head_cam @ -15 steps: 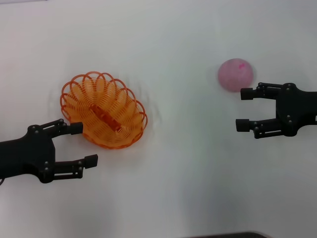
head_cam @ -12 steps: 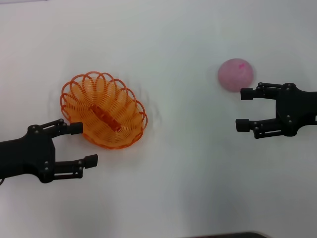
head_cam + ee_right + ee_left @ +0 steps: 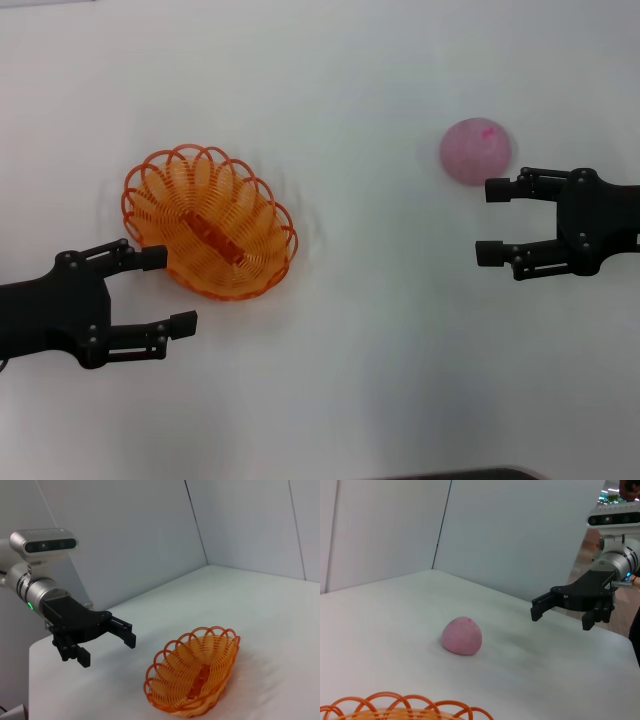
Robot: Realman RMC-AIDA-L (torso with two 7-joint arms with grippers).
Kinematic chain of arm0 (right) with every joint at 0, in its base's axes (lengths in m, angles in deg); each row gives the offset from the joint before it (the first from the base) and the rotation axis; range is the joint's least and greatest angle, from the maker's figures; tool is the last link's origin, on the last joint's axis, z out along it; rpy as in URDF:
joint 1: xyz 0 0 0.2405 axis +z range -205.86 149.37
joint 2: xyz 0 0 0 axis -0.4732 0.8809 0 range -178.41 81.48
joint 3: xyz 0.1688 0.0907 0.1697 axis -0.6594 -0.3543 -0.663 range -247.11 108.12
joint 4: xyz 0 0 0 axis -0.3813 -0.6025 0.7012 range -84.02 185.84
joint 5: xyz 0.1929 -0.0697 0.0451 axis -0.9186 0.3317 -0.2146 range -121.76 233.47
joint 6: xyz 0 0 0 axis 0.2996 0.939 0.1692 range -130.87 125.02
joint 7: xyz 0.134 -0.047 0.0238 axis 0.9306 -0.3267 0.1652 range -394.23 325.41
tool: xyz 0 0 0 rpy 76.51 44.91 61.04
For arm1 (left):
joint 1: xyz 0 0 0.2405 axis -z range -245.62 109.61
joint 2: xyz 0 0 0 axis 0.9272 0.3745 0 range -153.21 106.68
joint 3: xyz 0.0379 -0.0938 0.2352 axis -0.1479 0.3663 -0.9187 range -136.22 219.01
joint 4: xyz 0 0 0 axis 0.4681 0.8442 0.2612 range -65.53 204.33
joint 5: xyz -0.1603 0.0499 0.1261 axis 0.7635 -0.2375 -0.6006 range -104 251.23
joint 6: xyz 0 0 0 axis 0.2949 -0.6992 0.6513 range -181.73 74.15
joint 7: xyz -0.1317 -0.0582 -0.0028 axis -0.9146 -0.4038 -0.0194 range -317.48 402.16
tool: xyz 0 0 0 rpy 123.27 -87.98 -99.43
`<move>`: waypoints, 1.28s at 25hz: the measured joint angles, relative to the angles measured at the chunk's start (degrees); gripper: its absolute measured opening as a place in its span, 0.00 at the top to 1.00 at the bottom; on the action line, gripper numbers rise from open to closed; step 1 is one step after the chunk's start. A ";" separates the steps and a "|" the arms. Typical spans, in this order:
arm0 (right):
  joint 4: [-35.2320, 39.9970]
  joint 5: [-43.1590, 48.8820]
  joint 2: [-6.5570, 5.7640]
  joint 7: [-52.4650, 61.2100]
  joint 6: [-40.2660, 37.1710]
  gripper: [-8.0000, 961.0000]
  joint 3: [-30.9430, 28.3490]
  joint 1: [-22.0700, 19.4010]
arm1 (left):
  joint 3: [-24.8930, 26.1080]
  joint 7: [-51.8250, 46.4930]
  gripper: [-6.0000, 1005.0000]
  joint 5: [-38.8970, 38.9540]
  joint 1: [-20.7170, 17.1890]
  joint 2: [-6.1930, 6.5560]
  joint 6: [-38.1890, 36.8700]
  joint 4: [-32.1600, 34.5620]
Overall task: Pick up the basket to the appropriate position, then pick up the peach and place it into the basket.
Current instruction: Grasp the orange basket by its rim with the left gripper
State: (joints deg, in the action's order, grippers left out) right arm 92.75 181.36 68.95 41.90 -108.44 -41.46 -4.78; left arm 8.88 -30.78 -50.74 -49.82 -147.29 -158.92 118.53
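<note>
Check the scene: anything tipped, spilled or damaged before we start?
Nothing stands out. The basket sits upright and empty on the table, coils intact. The peach lies apart on the table, whole. The left gripper and right gripper are open, holding nothing.

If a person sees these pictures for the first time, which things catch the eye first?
The orange basket on the white table, just ahead of the open left gripper, stands out most. Next comes the pink peach, alone on the robot's right side, close beside the open right gripper, untouched.
</note>
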 joint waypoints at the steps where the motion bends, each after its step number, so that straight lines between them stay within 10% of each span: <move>1: 0.00 0.00 0.00 0.02 -0.03 0.02 0.00 0.00 | 0.00 0.00 0.10 0.00 0.02 0.01 -0.08 -0.04; 32: 0.44 -0.03 0.60 -0.32 0.10 0.01 -0.03 0.09 | 0.67 -4.53 0.10 3.41 11.34 -0.09 11.83 -10.57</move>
State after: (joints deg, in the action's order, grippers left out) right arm 93.19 181.33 69.55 41.58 -108.33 -41.49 -4.69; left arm 9.55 -35.31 -47.34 -38.47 -147.37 -147.09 107.96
